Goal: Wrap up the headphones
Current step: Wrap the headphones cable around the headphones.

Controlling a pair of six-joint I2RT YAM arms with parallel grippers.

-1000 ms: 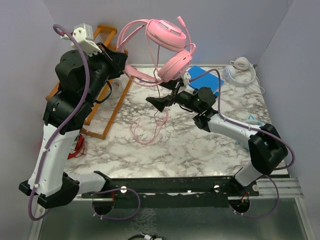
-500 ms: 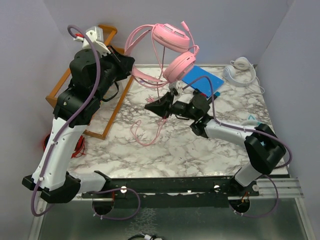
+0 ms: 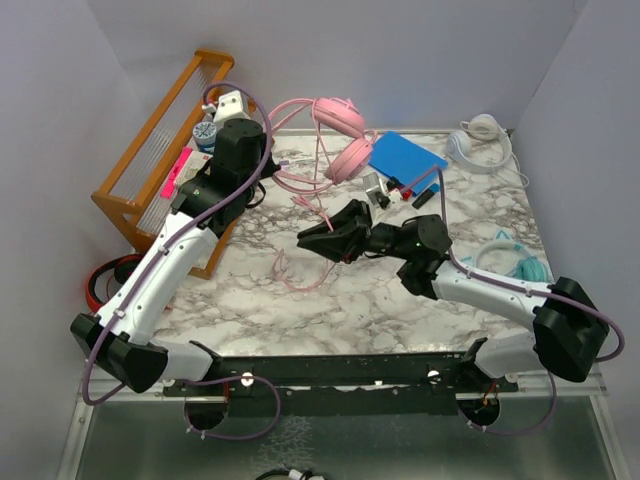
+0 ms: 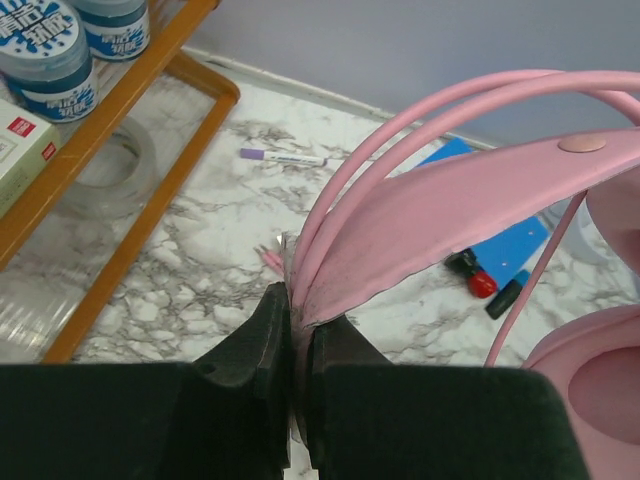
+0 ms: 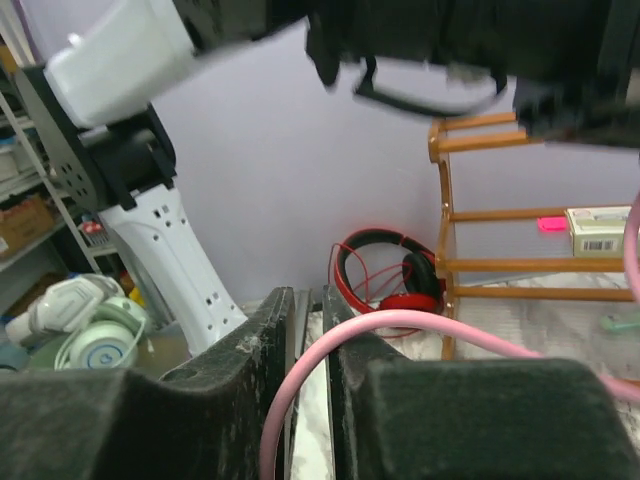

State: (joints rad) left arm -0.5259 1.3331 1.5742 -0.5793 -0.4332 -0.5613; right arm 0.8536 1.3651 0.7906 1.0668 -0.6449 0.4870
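Marbled desk (image 3: pixel 330 310) boxed in by plain lilac walls, shown from above and from both wrists. The pink headphones (image 3: pixel 345 150) are at the far middle of the desk, just beside a blue pad (image 3: pixel 405 158). Their cord (image 3: pixel 292 278) trails toward me in loose loops over the marble. My left pincer (image 4: pixel 298 325) is clenched on the headband (image 4: pixel 450 200), its bands pinched flat between both fingers. My right pincer (image 5: pixel 308 325) sits high over mid-desk with the cord threaded through the narrow slot between its fingers; I cannot tell whether the cord is nipped or free to slide.

Step in hand, as I judge it: gathering the slack cord to wind it round the headphones. To do this well, I make the headband a steady anchor and let the cord run through the right pincer under light tension. I lay each turn next to the last, not across the loose loops. Risks: a snag in those loops, or a tug that drags the headband from my left grip. The white headphones (image 3: pixel 478 135) and teal headphones (image 3: pixel 520 262) lie at the right.
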